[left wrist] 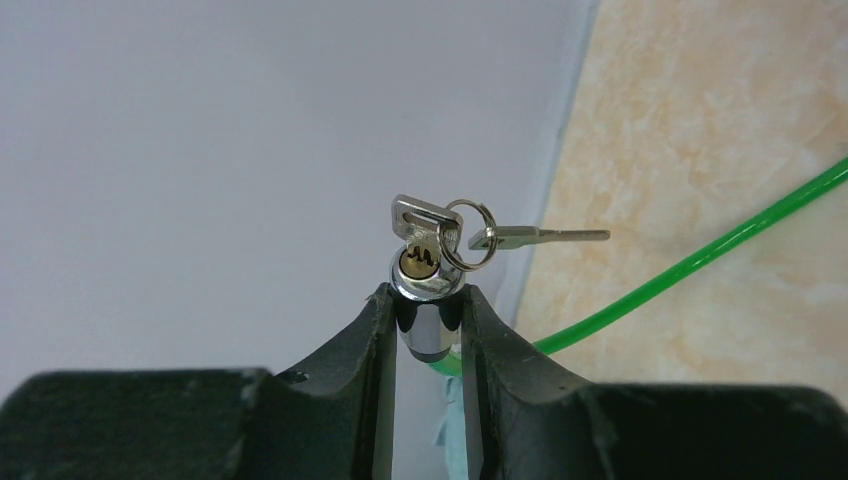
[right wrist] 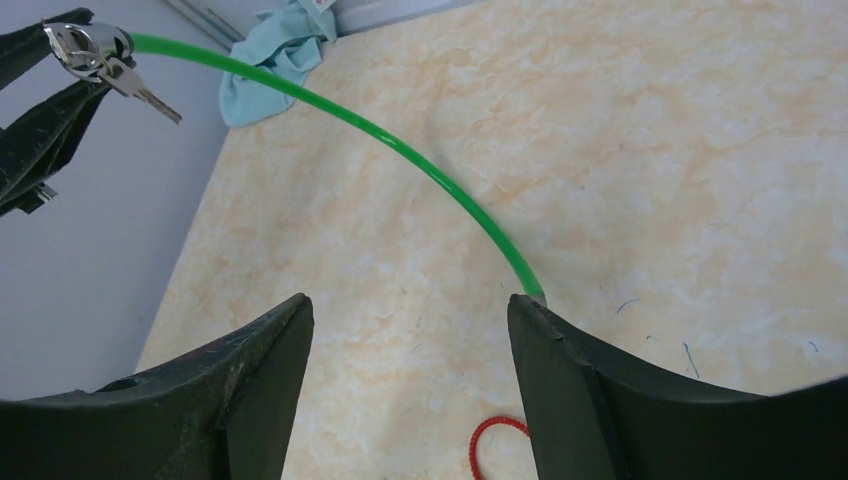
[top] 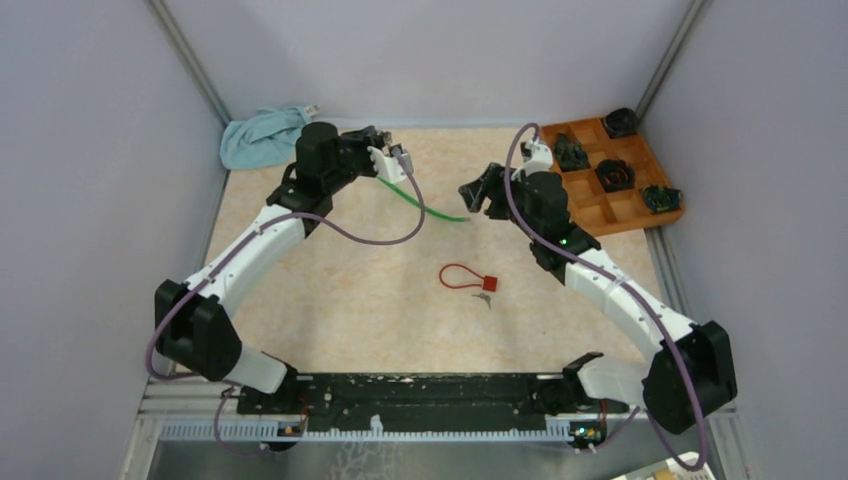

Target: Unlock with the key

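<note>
A beige marbled table sits between pale grey walls, with both arms reaching toward its far half.

The left gripper has its jaws pressed onto the chrome lock cylinder, pinching it from both sides and holding it up off the table with the keyway facing the wrist camera. The key is seated in that keyway. A split ring through its head carries a spare key that sticks out to the side. From behind the cylinder the green cable curves away over the table.

The right gripper has its jaws spread wide and holds nothing. The cable's free end lies just beside its right fingertip; whether it touches the finger I cannot tell.

Farther out, a red cable lock with its own key lies in the middle of the table, well apart from both grippers. A wooden tray with more locks in its compartments stands at the right. A blue cloth is bunched in the far-left corner.

By my reading the task is far along: the key is in, and the cable's end looks to be out of the lock body, so the loop seems already open. What may be left is confirming the release and setting the lock down.
</note>
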You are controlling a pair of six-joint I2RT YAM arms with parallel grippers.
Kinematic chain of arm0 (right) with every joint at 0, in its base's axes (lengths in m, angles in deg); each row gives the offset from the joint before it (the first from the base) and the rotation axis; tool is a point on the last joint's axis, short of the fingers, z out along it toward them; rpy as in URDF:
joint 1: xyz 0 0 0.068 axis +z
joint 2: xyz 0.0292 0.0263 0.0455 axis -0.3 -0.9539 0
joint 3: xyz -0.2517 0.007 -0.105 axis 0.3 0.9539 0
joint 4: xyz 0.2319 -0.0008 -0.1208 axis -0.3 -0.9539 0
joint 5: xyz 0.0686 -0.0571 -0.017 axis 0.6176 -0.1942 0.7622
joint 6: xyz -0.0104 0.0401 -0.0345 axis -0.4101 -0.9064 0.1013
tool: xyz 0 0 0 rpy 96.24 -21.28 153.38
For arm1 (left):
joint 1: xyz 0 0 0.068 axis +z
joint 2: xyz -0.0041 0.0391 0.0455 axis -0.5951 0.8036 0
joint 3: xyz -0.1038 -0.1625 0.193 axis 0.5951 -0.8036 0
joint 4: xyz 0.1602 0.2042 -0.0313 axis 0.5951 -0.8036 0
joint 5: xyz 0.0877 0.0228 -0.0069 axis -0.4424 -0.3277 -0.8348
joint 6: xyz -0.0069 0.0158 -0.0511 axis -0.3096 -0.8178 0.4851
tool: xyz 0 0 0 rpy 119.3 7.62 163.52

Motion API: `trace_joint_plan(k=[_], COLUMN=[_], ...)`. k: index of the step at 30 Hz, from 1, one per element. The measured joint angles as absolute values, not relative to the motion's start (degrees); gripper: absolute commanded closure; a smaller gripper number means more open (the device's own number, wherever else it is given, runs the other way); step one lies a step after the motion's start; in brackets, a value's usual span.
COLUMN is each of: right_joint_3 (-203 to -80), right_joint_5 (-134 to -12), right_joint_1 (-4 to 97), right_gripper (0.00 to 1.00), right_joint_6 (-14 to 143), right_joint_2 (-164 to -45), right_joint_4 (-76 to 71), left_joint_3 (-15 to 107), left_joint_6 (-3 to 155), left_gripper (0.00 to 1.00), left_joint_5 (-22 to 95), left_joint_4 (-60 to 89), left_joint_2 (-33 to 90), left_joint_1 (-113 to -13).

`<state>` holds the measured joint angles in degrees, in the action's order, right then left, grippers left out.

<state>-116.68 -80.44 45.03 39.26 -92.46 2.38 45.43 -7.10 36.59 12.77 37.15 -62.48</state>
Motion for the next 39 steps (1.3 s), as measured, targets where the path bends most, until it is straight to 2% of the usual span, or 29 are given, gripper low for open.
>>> trace_joint_plan(k=[8,15,19,25,30,31,33,37,38,39], right_joint_3=[-112.9,-112.0,-112.0,-110.6,-107.7,-106.8,-105.6,-103.7,-103.3,-102.9], right_joint_5=[-80.5,-79.8,-79.3,-78.5,-78.7,-79.0,-79.4,-80.0,-80.1,-80.1], right_joint_1=[43.7,43.5,43.5,43.5,43.5,43.5,43.5,43.5,43.5,43.5], right_gripper=[0.30,0.30,0.30,0.29,0.29,0.29,0.29,0.29,0.30,0.31], right_joint_6=[38.3,37.5,36.7,35.2,33.8,33.7,33.6,33.3,33.2,33.2], right_joint_2=[-88.0,-87.7,-87.7,-87.2,-85.2,-84.3,-82.9,-80.4,-80.0,-79.6], right_joint_4=[-0.3,-3.0,-4.6,-6.4,-8.8,-9.4,-10.5,-12.5,-12.9,-13.1], left_joint_3=[42.7,27.0,16.3,12.7,11.1,10.5,10.1,10.4,10.8,11.6], left_joint_6=[-14.4,-18.2,-21.1,-21.2,-18.1,-17.3,-15.5,-11.9,-10.9,-9.9], left_gripper=[0.99,0.83,0.79,0.76,0.68,0.65,0.52,0.35,0.23,0.02], left_joint_5=[36.7,42.6,45.3,47.4,46.9,46.6,45.8,42.2,41.2,40.3], left_joint_4=[13.3,-0.7,-10.4,-20.0,-20.5,-20.5,-19.9,-17.5,-17.3,-17.3], left_joint_2=[32.1,12.3,4.2,5.0,10.0,11.4,14.8,22.4,24.2,26.2], left_joint_1=[-61.9,-61.9,-63.3,-69.0,-76.0,-77.3,-78.7,-78.9,-78.9,-78.9])
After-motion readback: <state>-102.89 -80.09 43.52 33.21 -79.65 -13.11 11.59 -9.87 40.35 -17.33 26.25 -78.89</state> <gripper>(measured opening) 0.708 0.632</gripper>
